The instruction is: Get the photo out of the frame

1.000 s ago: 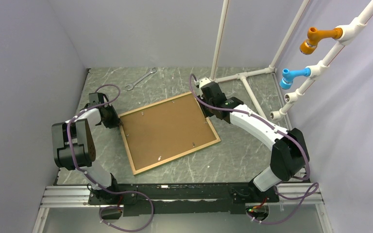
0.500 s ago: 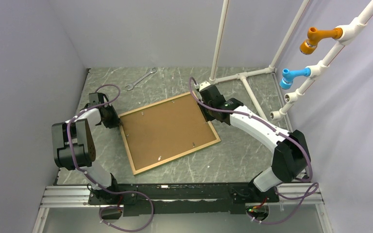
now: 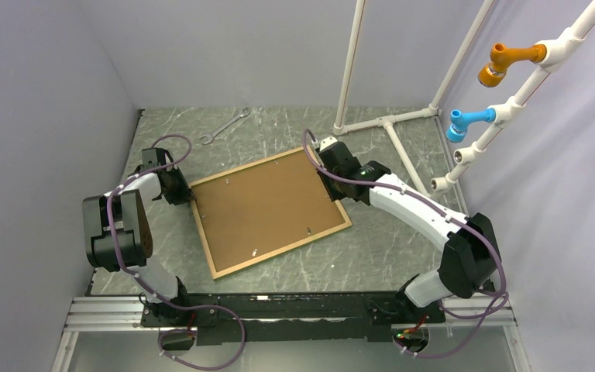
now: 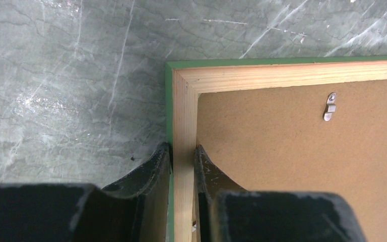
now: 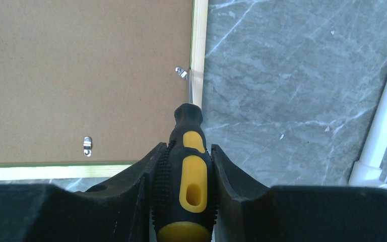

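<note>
The green-fronted, pale-wood picture frame [image 3: 283,247] lies face down in the middle of the grey marbled table [image 3: 387,263]. Its brown backing board [image 3: 267,205] presumably hides the photo. My left gripper [image 4: 182,151] pinches the rail toward the table's left edge so the frame cannot slide. My right gripper [image 5: 187,148] clasps a black-and-yellow screwdriver [image 5: 194,176], tip at a small metal tab [image 5: 182,73], ready to turn it aside.

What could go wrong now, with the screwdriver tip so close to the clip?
1. The screwdriver tip is at a small clip beside the rail; it may slip off and scratch the board.
2. The left gripper clamps only one rail of the frame near its corner, so a sideways push might turn the frame.
</note>
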